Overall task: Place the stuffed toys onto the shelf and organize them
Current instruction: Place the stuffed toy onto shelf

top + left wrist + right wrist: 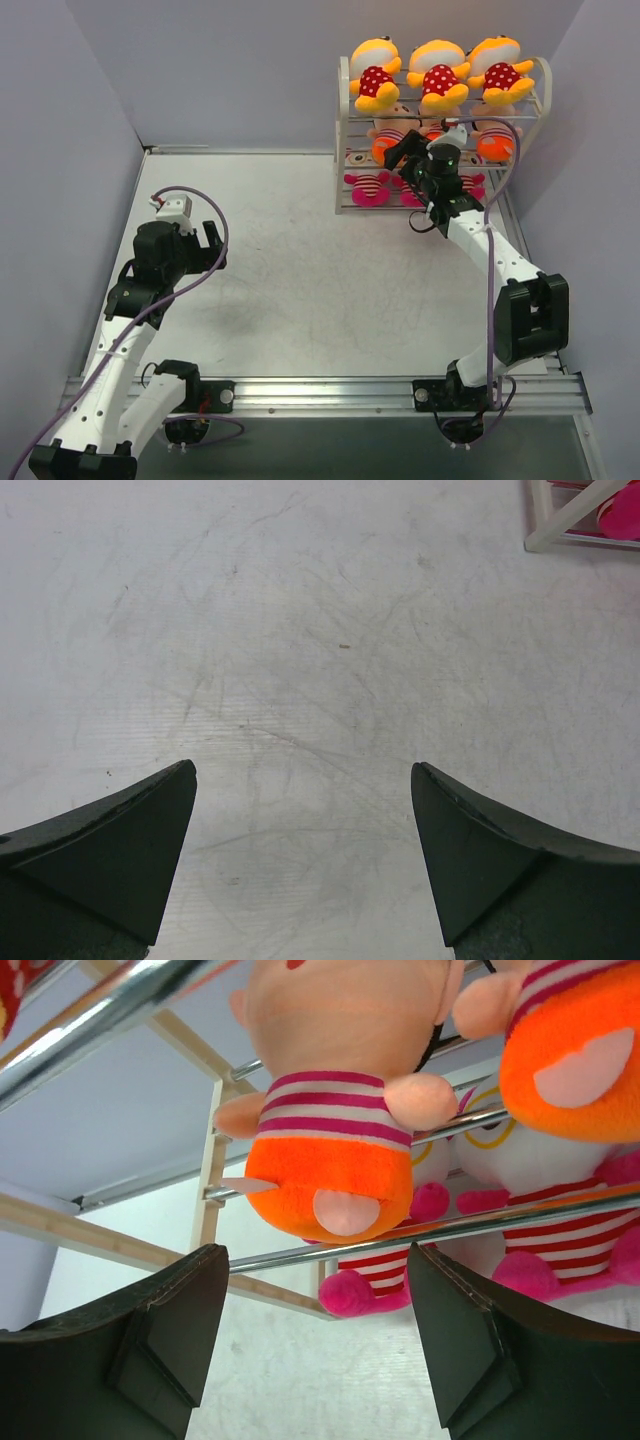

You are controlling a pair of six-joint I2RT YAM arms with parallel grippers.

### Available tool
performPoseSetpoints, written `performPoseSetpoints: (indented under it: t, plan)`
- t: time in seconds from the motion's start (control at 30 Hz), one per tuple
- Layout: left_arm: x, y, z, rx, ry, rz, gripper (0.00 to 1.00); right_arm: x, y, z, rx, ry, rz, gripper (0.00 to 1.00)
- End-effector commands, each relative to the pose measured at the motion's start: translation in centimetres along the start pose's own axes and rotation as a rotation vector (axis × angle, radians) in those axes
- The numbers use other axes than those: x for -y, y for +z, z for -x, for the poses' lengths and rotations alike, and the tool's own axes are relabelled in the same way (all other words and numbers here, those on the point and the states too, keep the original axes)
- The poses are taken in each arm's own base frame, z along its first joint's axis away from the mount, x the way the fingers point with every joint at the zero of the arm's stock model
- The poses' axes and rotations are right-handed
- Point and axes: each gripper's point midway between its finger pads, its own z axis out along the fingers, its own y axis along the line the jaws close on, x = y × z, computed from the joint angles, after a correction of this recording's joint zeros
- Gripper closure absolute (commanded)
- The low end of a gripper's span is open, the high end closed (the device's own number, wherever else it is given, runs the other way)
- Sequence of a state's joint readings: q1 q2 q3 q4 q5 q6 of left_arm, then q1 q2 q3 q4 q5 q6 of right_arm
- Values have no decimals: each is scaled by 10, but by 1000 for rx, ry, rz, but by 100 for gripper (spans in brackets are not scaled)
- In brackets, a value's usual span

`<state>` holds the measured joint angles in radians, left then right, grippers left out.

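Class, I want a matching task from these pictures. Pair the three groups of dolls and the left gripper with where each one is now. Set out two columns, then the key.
Column one
1. red polka-dot dolls
2. orange-bottomed dolls
3. pink-striped dolls
4. left gripper

Column two
A. bottom tier of the white wire shelf
B. open, over the bare table, away from the shelf
C. top tier
D. middle tier

Pairs: 1-C, 2-D, 3-A, 4-B
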<state>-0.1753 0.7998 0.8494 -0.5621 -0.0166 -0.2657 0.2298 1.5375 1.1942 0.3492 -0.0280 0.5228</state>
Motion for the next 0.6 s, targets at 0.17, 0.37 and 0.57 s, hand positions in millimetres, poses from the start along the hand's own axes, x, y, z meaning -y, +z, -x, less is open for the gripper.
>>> performPoseSetpoints:
  t: [0.17, 0.37, 0.57]
  plan:
    - [8, -3, 8, 38, 21, -36, 3, -12, 2, 30, 150, 198, 22, 29]
    - [9, -5, 9, 44, 28, -40, 3, -13, 16, 26, 133, 195, 19, 32]
    - [11, -6, 9, 44, 33, -44, 3, -8, 26, 20, 123, 189, -4, 37]
